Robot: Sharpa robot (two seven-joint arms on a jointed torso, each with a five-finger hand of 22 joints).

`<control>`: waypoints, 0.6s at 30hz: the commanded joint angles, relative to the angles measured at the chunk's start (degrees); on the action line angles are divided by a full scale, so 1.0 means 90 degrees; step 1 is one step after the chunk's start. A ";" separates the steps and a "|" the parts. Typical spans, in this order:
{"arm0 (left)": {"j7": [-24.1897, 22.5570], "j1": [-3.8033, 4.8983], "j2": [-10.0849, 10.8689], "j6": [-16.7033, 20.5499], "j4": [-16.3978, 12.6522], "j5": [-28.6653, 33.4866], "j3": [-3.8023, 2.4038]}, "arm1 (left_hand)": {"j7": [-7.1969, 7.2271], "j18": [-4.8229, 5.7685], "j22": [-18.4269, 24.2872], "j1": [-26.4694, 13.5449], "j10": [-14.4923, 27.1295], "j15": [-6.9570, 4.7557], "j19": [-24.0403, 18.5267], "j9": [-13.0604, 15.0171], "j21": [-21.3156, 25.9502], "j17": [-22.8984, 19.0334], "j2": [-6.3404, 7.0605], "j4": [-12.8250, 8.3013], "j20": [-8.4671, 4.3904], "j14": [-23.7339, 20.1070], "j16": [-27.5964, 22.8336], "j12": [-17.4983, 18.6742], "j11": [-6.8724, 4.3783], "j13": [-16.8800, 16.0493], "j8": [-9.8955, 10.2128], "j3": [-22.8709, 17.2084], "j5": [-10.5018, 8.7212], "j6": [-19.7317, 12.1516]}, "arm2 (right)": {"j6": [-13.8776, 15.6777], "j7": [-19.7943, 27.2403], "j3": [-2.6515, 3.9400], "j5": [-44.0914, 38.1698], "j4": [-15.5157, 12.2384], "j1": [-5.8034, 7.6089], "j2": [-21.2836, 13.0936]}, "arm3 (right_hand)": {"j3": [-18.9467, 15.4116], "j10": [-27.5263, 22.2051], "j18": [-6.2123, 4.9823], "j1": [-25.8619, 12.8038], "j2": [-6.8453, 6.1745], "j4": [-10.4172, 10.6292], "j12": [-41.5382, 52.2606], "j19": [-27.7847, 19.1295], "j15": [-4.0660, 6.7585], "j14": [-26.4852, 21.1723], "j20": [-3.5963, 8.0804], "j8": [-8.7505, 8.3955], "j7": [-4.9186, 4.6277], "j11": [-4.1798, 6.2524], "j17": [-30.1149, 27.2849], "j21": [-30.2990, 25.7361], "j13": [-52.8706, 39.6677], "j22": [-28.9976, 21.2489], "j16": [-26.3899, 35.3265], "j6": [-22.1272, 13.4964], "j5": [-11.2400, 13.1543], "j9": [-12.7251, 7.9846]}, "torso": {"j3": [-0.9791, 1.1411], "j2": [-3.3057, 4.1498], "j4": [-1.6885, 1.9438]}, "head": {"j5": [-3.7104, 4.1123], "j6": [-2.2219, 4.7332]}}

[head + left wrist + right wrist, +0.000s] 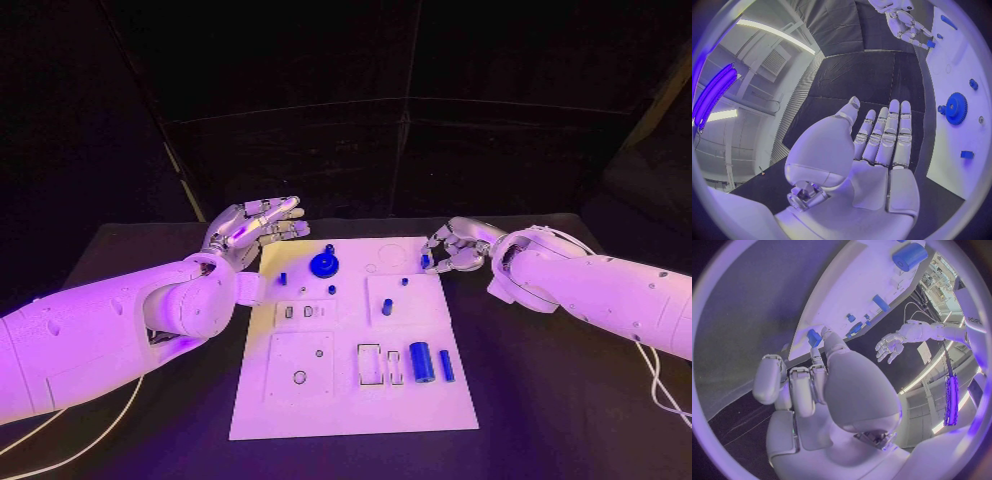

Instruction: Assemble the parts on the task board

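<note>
The white board (353, 400) lies flat in the middle of the black bench (130, 260). Small blue parts sit on it. A blue gear (325, 264) stands near the far end. A fat blue roller (420, 361) and a thin blue stick (446, 364) lie side by side near the close end. A short blue peg (387, 307) lies near the middle.

The right hand (459, 250) is at the far right edge of the board. Its fingers are curled in, and it pinches a little blue block (814, 337) between its thumb and a finger. The block is up at the fingertips, just over the board's edge.

The left hand (257, 228) is spread wide and holds nothing. It floats over the bench just beside the far left side of the board, near the gear but not touching it.

So the job looks like it is at the carrying step: one part is picked up and needs a home. I think most of the work is still to do, because many parts lie loose.

Next, the right hand should bring the block over the hole that fits it, turn it to match, and push it down gently. I cannot tell which hole that is.
</note>
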State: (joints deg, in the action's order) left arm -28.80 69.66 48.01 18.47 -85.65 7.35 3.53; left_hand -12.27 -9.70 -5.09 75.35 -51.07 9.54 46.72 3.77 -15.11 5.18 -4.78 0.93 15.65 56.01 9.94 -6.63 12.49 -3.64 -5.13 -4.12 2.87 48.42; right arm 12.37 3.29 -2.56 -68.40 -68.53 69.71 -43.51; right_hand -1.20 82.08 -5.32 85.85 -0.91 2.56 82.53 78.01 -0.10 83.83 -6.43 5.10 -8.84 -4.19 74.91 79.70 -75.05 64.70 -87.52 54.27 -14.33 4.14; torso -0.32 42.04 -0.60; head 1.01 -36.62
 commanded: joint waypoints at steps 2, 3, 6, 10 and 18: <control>-0.0063 0.0007 -0.0012 -0.0088 0.0000 -0.0014 -0.0006 | -0.0334 -0.0078 0.0006 -0.0015 0.0021 0.0011 0.0021 0.0001 0.0019 -0.0004 0.0062 -0.0032 0.0016 0.0025 -0.0021 0.0025 -0.0015 0.0000 0.0017 -0.0010 0.0029 -0.0038 | -0.0046 -0.0004 0.0003 -0.0050 0.0039 -0.0021 0.0043 | 0.0014 0.0035 0.0053 -0.0044 0.0086 -0.0023 -0.0018 0.0005 0.0037 0.0542 0.0044 0.0023 -0.0020 0.0012 0.1012 -0.0024 -0.0661 0.0009 -0.0008 0.0061 0.0003 0.0008 | 0.0003 0.0004 0.0002 | 0.0025 -0.0010; -0.0062 0.0007 -0.0014 -0.0088 0.0003 -0.0014 -0.0006 | -0.0334 -0.0078 0.0006 -0.0015 0.0021 0.0011 0.0021 0.0001 0.0019 -0.0004 0.0062 -0.0032 0.0016 0.0025 -0.0021 0.0025 -0.0015 0.0000 0.0017 -0.0010 0.0029 -0.0038 | -0.0035 -0.0008 0.0003 -0.0051 0.0055 -0.0028 0.0055 | 0.0019 0.0036 0.0053 -0.0055 0.0101 -0.0017 -0.0018 0.0007 0.0035 0.0542 0.0043 0.0023 -0.0023 0.0010 0.1013 -0.0023 -0.0661 0.0011 -0.0008 0.0068 0.0005 0.0006 | 0.0004 0.0005 0.0005 | 0.0027 -0.0010; -0.0061 0.0007 -0.0019 -0.0088 0.0008 -0.0014 -0.0006 | -0.0334 -0.0078 0.0006 -0.0015 0.0021 0.0011 0.0021 0.0001 0.0019 -0.0004 0.0062 -0.0032 0.0016 0.0025 -0.0021 0.0025 -0.0015 0.0000 0.0017 -0.0010 0.0029 -0.0038 | -0.0006 -0.0019 0.0003 -0.0051 0.0105 -0.0041 0.0091 | 0.0033 0.0037 0.0054 -0.0076 0.0139 -0.0004 -0.0017 0.0009 0.0031 0.0543 0.0041 0.0023 -0.0030 0.0005 0.1013 -0.0022 -0.0663 0.0013 -0.0008 0.0083 0.0010 0.0003 | 0.0003 0.0005 0.0009 | 0.0028 -0.0010; -0.0061 0.0007 -0.0026 -0.0088 0.0016 -0.0014 -0.0006 | -0.0334 -0.0079 0.0008 -0.0010 0.0021 0.0010 0.0022 0.0001 0.0020 -0.0004 0.0063 -0.0042 0.0016 0.0027 -0.0021 0.0026 -0.0015 0.0000 0.0017 -0.0016 0.0029 -0.0038 | 0.0019 -0.0038 0.0003 -0.0051 0.0162 -0.0057 0.0137 | 0.0091 0.0047 0.0056 -0.0100 0.0230 0.0012 -0.0008 0.0017 0.0023 0.0545 0.0034 0.0019 -0.0040 -0.0003 0.1025 -0.0017 -0.0674 0.0024 -0.0012 0.0120 0.0083 -0.0007 | 0.0002 0.0002 0.0012 | 0.0029 -0.0022; -0.0059 0.0007 -0.0032 -0.0088 0.0026 -0.0014 -0.0006 | -0.0334 -0.0079 0.0008 -0.0010 0.0021 0.0010 0.0022 0.0001 0.0020 -0.0004 0.0063 -0.0042 0.0016 0.0027 -0.0021 0.0026 -0.0015 0.0000 0.0017 -0.0016 0.0029 -0.0038 | 0.0042 -0.0056 0.0004 -0.0052 0.0199 -0.0093 0.0176 | 0.0178 0.0060 0.0056 -0.0132 0.0327 0.0026 0.0006 0.0023 0.0015 0.0549 0.0026 0.0024 -0.0048 -0.0011 0.1039 -0.0013 -0.0691 0.0029 -0.0017 0.0196 0.0220 -0.0013 | 0.0005 0.0000 -0.0003 | 0.0020 -0.0045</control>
State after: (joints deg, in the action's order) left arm -28.80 69.66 47.80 18.41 -85.40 7.35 3.53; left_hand -12.27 -9.70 -5.10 75.35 -51.07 9.54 46.72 3.77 -15.11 5.18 -4.78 0.78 15.65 56.01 9.94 -6.63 12.49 -3.64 -5.13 -4.28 2.87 48.42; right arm 12.65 2.99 -2.46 -68.52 -66.72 68.92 -41.99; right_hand 0.04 82.30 -5.33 84.81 1.35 2.83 82.77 78.01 -0.10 83.83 -6.43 5.10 -9.35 -4.42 74.92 79.70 -75.33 64.90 -87.52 55.60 -12.53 4.07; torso -0.27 42.04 -0.56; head 1.29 -36.95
